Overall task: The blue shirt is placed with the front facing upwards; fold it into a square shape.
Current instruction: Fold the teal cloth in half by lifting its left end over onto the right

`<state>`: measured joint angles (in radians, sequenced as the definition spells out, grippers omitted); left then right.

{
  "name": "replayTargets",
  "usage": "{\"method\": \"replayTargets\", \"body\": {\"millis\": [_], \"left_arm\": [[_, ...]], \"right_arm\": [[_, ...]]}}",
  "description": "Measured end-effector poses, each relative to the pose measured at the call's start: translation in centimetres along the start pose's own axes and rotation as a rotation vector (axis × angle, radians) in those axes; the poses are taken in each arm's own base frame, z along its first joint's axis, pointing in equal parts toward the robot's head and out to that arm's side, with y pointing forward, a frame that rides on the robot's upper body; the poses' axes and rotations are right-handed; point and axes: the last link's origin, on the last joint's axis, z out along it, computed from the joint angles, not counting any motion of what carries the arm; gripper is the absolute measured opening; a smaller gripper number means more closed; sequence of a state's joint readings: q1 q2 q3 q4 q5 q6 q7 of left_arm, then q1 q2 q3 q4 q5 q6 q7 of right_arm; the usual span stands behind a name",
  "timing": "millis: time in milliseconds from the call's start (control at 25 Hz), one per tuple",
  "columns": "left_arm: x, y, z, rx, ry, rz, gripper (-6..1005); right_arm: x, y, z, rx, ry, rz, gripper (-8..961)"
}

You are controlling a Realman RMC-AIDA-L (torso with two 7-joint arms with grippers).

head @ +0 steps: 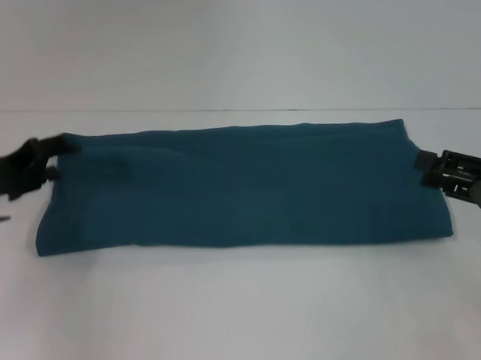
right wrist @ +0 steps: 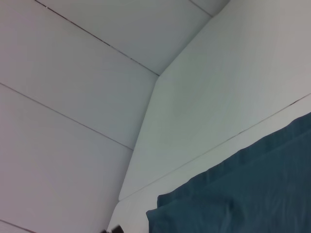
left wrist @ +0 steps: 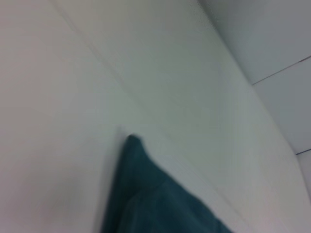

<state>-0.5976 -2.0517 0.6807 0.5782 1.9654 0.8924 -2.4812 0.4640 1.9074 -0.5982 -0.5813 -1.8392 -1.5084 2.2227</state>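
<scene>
The blue shirt (head: 240,188) lies on the white surface (head: 233,317) in front of me, folded into a long band that runs from my left to my right. Only plain teal cloth faces up; no print shows. The band's far edge slants a little, higher toward my right, and the near edge is fairly straight.

My left tool (head: 54,160) sits at the left end of the band, at its far corner, its dark fingers above the cloth edge. They look spread above the corner, though the blur there keeps me from being sure. My right tool (head: 427,167) is at the right end, at the middle of its edge, above the fabric; I cannot tell whether its fingers are spread or pressed together.

In my left wrist view one pointed corner of the shirt (left wrist: 146,194) rises against the pale surface. In my right wrist view, layered folded edges of the shirt (right wrist: 243,194) lie stacked on the surface (right wrist: 194,121).
</scene>
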Motion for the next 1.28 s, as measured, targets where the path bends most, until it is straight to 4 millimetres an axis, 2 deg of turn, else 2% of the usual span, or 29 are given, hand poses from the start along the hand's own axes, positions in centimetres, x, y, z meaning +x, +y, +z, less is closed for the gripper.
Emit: {"method": "replayTargets", "body": {"millis": [120, 160, 320, 720, 1080, 1280], "left_arm": [[0.8, 0.7, 0.5, 0.003, 0.027, 0.012, 690], [1.8, 1.3, 1.4, 0.031, 0.095, 0.021, 690], [2.0, 2.1, 2.6, 0.044, 0.146, 0.042, 690], [0.2, 3.0, 4.8, 0.078, 0.126, 0.083, 690], [-0.8, 3.5, 6.5, 0.175, 0.163, 0.274, 690], [-1.3, 3.2, 6.8, 0.205, 0.152, 0.309, 690]], "right_arm": [[0.1, -0.1, 0.2, 0.003, -0.004, 0.001, 650], [0.0, -0.1, 0.2, 0.005, -0.005, 0.001, 650], [0.0, -0.1, 0.4, 0.011, -0.010, 0.001, 650], [0.0, -0.4, 0.5, 0.018, -0.017, 0.016, 651], [0.1, -0.5, 0.4, 0.022, -0.018, 0.020, 651], [0.2, -0.6, 0.3, 0.025, -0.020, 0.025, 651]]}}
